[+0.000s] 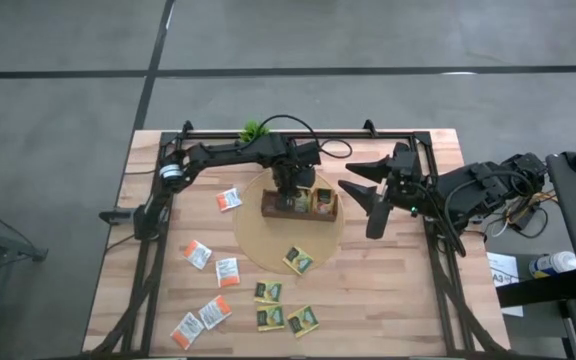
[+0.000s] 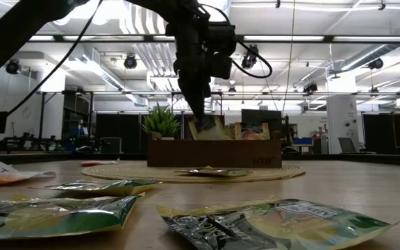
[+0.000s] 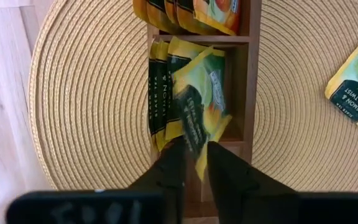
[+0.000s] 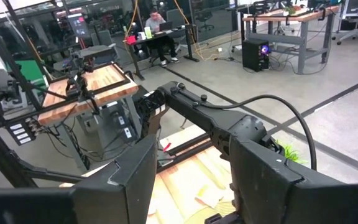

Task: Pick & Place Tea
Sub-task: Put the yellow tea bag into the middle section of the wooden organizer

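Note:
A brown compartment tray point(image 1: 298, 205) stands on a round woven mat point(image 1: 268, 245). Its compartments hold upright tea sachets, green-and-yellow point(image 3: 166, 93) in one and orange point(image 3: 213, 12) in the one beside it. My left gripper point(image 3: 196, 165) points down into the tray, its fingers a narrow gap apart. The end of a green-and-yellow sachet point(image 3: 194, 115) lies between them, leaning on the sachets in that compartment. My right gripper point(image 1: 368, 200) hangs open in the air to the tray's right, holding nothing. More sachets point(image 1: 227, 271) lie flat on the table. My left gripper comes from above, pointing steeply down, with one finger point(image 3: 173, 168) on either side of the sachet's near end point(image 3: 196, 149). Whether the fingers touch it, I cannot tell. The rest of the sachet rests inside the tray's compartment, tilted against the other sachets.
One green sachet point(image 1: 300, 260) lies on the mat's near edge. White-and-orange sachets point(image 1: 197, 254) and green ones point(image 1: 271, 317) are scattered over the near left part of the table. A small potted plant point(image 1: 256, 130) stands at the far edge behind the tray.

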